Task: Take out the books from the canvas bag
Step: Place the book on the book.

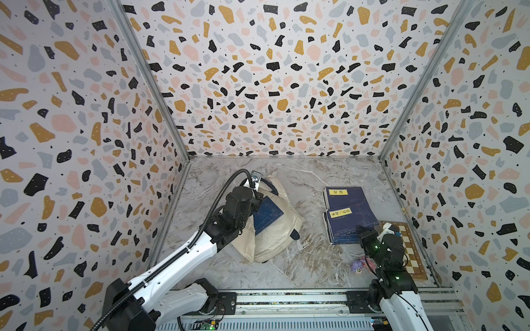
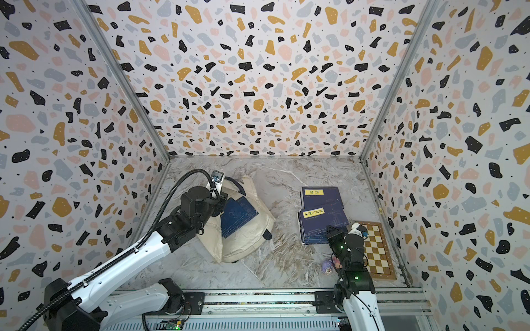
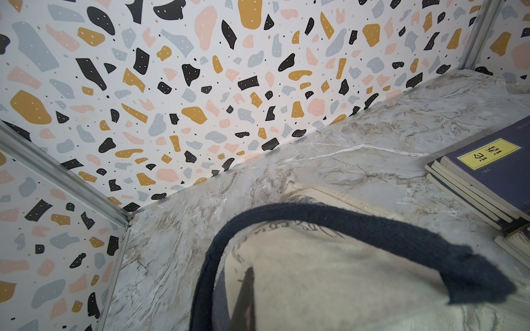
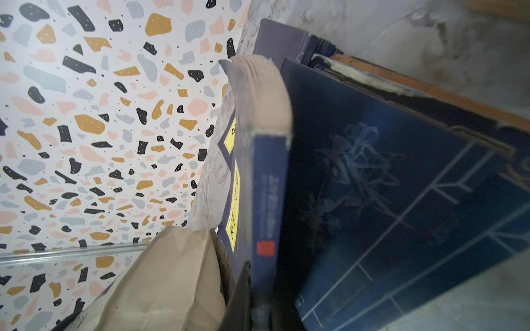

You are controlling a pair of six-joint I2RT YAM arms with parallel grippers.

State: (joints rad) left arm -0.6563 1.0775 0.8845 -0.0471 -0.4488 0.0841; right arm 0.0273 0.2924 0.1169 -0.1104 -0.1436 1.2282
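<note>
The cream canvas bag (image 1: 286, 220) (image 2: 252, 235) lies on its side at the table's centre-left, dark blue books showing in its open mouth. My left gripper (image 1: 258, 197) (image 2: 222, 200) is at the bag's far edge beside a navy handle (image 3: 372, 229), shut on the canvas (image 3: 329, 272); one dark finger (image 3: 247, 295) shows against the cloth. Two stacks of navy books with yellow labels (image 1: 344, 197) (image 2: 322, 213) lie to the right. My right gripper (image 1: 362, 229) (image 2: 331, 229) (image 4: 261, 301) is shut on the spine edge of a navy book (image 4: 263, 186), tipped up above the near stack (image 4: 372, 200).
A brown-and-cream checkered board (image 1: 407, 252) (image 2: 378, 249) lies against the right wall, just behind my right arm. A small purple-pink toy (image 1: 358, 265) (image 2: 328, 265) sits near the front. Patterned walls close in three sides; a metal rail (image 1: 286, 299) runs along the front.
</note>
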